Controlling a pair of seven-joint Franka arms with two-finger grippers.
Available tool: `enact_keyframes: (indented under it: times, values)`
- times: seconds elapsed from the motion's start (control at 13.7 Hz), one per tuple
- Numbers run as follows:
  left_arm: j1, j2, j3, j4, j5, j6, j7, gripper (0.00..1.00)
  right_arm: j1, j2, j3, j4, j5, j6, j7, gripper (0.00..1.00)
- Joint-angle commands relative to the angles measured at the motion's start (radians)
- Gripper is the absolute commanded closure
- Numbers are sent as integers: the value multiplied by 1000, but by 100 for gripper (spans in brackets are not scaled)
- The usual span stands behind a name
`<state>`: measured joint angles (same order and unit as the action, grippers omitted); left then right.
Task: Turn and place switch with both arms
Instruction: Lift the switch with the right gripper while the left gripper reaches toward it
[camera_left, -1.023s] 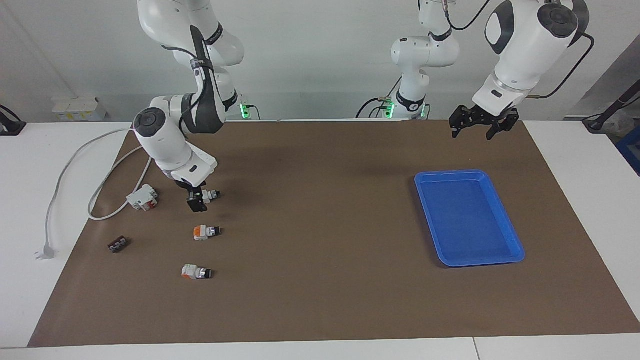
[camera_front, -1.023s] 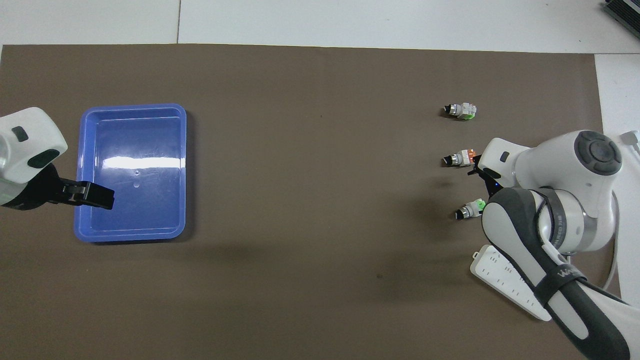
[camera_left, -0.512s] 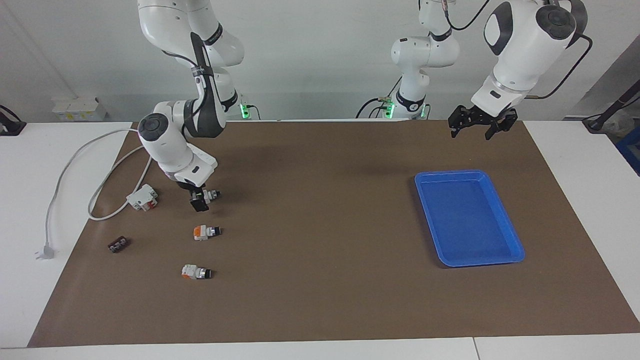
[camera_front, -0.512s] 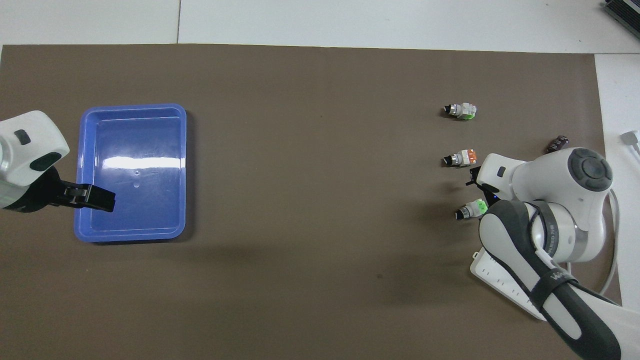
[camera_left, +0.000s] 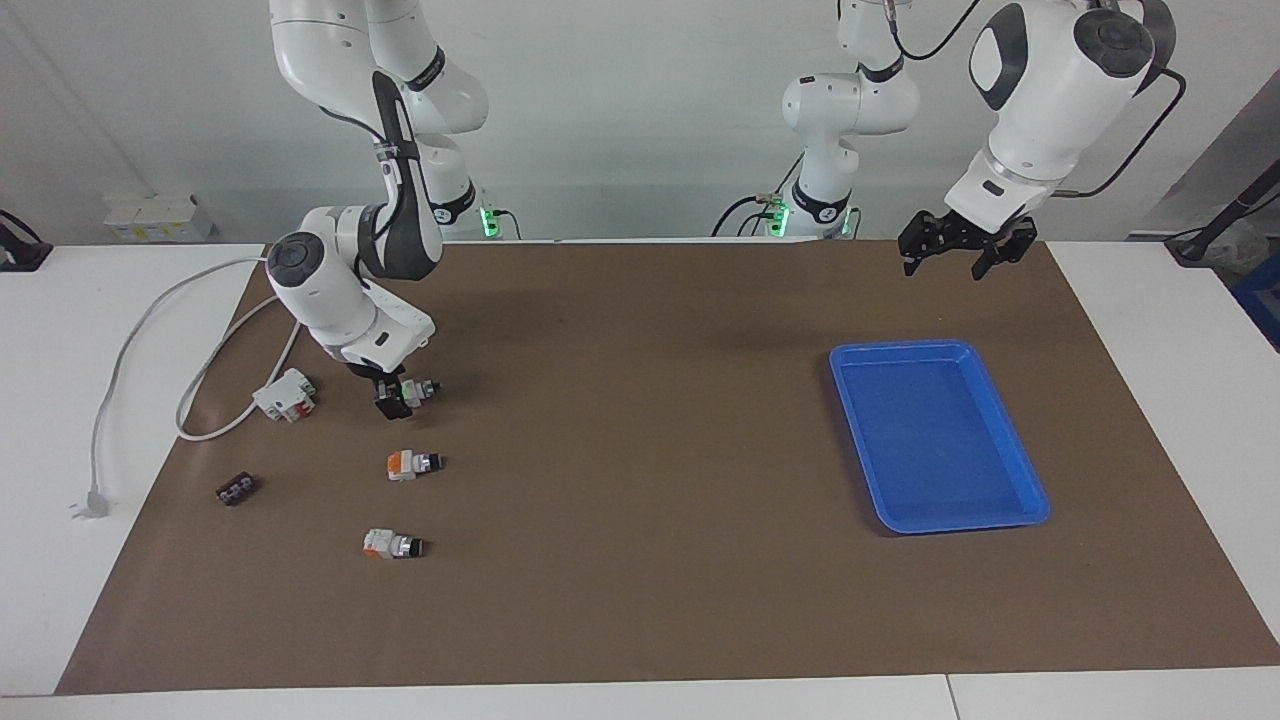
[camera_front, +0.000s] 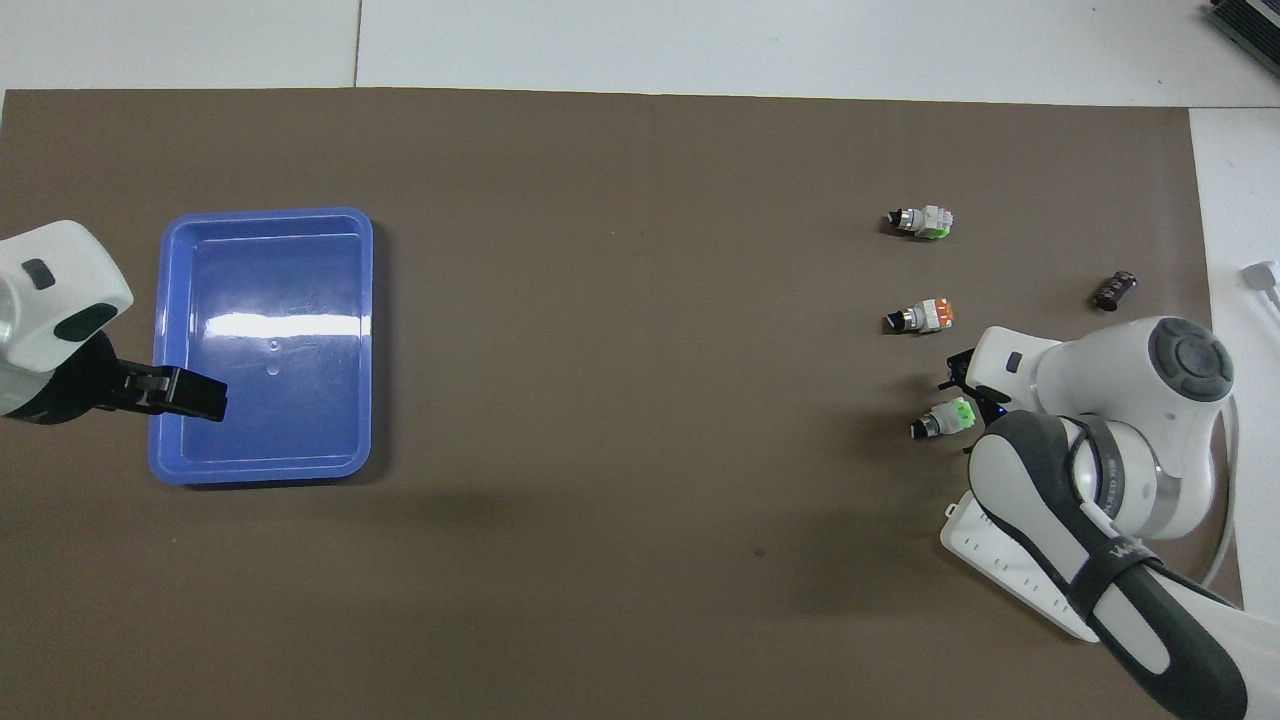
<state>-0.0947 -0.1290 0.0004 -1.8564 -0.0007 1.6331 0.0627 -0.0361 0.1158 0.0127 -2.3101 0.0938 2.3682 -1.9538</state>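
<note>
- Switch (camera_left: 418, 389) first, operator: you are looking at the small white piece with the green end and black knob, lying on the brown mat (camera_left: 640, 420) at the right arm's end of the table, the nearest to the robots of three similar pieces in a row.
- You are seeing the right gripper (camera_left: 393, 396) sitting low at the switch's green end, its fingers standing on either side of that end; you cannot tell from either view whether they are already pressing on it.
- You are finding the white-and-red block (camera_left: 286, 394) lying beside that gripper, closer to the mat's edge, with a grey cable (camera_left: 150, 330) looping past it onto the white table (camera_left: 60, 400).
- You are seeing the left gripper (camera_left: 966, 247) hanging in the air with its fingers spread wide and holding nothing, over the blue tray at the left arm's end; this arm is waiting.
- Below that gripper, you are coming to the blue tray (camera_left: 1010, 430), lying flat on the mat at the left arm's end, well apart from the switch.
- Farther out than the switch, you are seeing an orange-ended switch (camera_left: 412, 464) lying on its side.
- Toward the mat's edge from it, a small dark part (camera_left: 237, 489) is lying alone.
- Farthest out, you are seeing another switch (camera_left: 391, 544) lying on its side, knob pointing toward the tray's end.
</note>
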Motion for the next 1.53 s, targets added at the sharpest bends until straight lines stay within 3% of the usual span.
enact_keyframes:
  times: [0.0,0.07,0.22,0.37,0.58,0.73,0.95,1.46]
  values:
    - [7,-35,-2,-44,5,33,-7,0,-18,-1,6,-26,66,36,-69,27]
    - [7,-35,-2,-46,5,31,-7,0,-19,1,6,-26,78,36,-80,33]
    - [6,-38,-2,-49,5,27,-7,0,-22,4,6,-28,113,36,-115,53]
    - [1,-44,-4,-62,4,30,-3,0,-31,4,6,-26,123,36,-126,98]
    - [-7,-57,-4,-86,-25,63,0,2,-45,1,7,-19,191,19,-135,100]
    - [9,-57,1,-96,-163,97,-3,8,-28,-21,7,-12,277,9,-137,100]
    - [-11,-58,-5,-144,-273,186,0,10,4,-51,7,-11,415,-26,-129,100]
    - [-192,-47,-4,-237,-592,439,69,17,152,-123,7,26,632,-84,-84,100]
